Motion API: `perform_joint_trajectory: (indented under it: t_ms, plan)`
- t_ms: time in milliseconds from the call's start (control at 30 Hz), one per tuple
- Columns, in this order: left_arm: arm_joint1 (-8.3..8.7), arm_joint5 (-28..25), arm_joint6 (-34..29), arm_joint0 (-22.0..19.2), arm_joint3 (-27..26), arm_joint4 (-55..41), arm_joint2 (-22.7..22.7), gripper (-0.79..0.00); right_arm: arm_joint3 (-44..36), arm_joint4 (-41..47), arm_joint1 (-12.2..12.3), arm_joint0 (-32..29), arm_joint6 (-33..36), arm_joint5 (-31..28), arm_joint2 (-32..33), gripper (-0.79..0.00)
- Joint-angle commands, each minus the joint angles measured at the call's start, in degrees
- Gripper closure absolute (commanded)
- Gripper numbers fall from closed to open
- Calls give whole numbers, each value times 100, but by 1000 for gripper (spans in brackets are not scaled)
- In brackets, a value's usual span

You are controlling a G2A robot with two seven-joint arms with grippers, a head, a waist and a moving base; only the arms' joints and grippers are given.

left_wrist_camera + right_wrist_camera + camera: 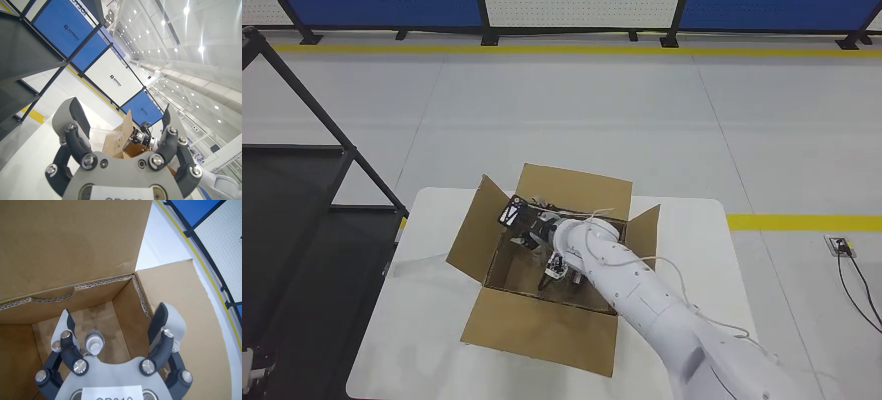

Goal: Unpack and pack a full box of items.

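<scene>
An open cardboard box (542,325) stands on the white table (417,310), its flaps folded outward. My right gripper (113,309) hangs open just inside the box (66,247), reaching in from the near right (550,264). Below it, a clear bottle with a white cap (94,341) stands upright on the box floor near a corner, between the spread fingers but untouched. My left gripper (121,106) is open and holds nothing; it sits low beside the table and is tilted upward. From there the box (113,141) and the right wrist show farther off.
A dark metal rack (302,200) stands to the left of the table, close to the left gripper (19,56). Blue and white partition panels (382,12) line the back behind a yellow floor line (542,48). Bare tabletop lies left of the box.
</scene>
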Motion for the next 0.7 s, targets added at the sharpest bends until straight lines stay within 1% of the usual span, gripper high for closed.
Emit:
perform_joint_trajectory:
  t_ms: [0,133,200,267,367,500,567,667]
  plan:
    - [0,0,0,0,0,0,0,-785,-270,-83,150,-74,-132,-52,97,-785]
    - [0,0,0,0,0,0,0,-785,-1146,-355,557,-349,-239,-174,392,-785]
    - [5,42,-68,-36,-11,35,19,-785,-1786,-557,813,-576,-166,-252,611,-785]
    - [16,-10,-226,-58,0,125,46,-785,-2578,-807,1095,-897,54,-271,906,-785]
    - [34,-182,-523,-50,37,340,114,-785,-4075,-1293,1548,-1608,452,-421,1504,-785]
    - [52,-421,-907,-6,33,589,321,-785,-6186,-1950,2071,-2872,946,-742,2507,-785]
    - [63,-537,-1108,7,12,698,448,-785,-7011,-2175,2251,-3471,1077,-943,2975,-785]
    - [87,-902,-1456,49,7,990,660,-785,-7917,-2221,2425,-4176,1267,-1275,3537,-785]
